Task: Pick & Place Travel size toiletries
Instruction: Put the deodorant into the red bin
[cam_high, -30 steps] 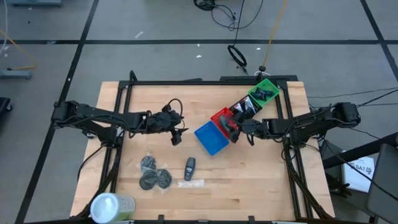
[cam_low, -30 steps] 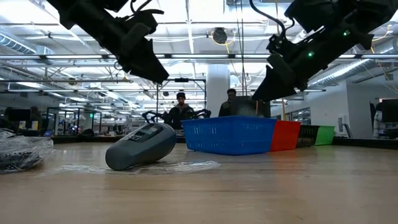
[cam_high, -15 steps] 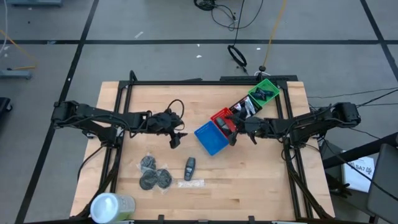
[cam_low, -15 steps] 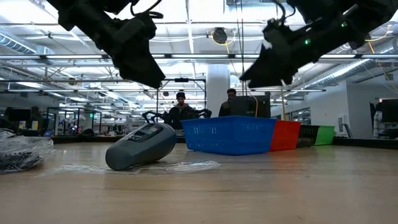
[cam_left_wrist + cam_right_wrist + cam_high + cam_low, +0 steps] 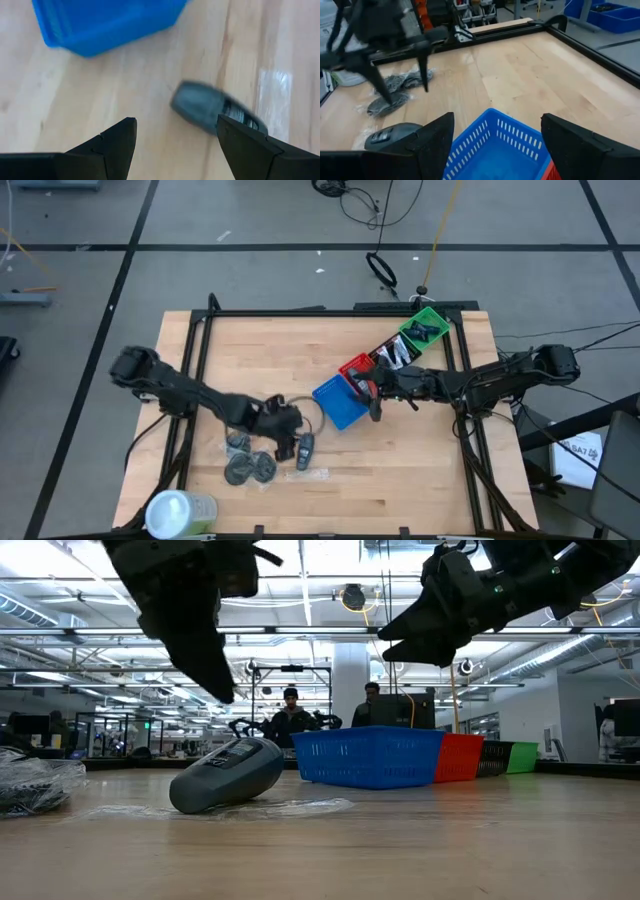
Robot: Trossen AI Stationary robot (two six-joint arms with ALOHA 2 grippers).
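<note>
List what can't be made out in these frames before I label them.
- Grey oblong pack, left wrist view: blurred, label unreadable, one end hidden behind a finger of the open left end effector.
- Dark round discs, high view: too small to count, partly covered by the left arm.
- Contents of the red bin, high view: hidden under the right end effector.
- Blue basket, low view: the wall hides its inside.
</note>
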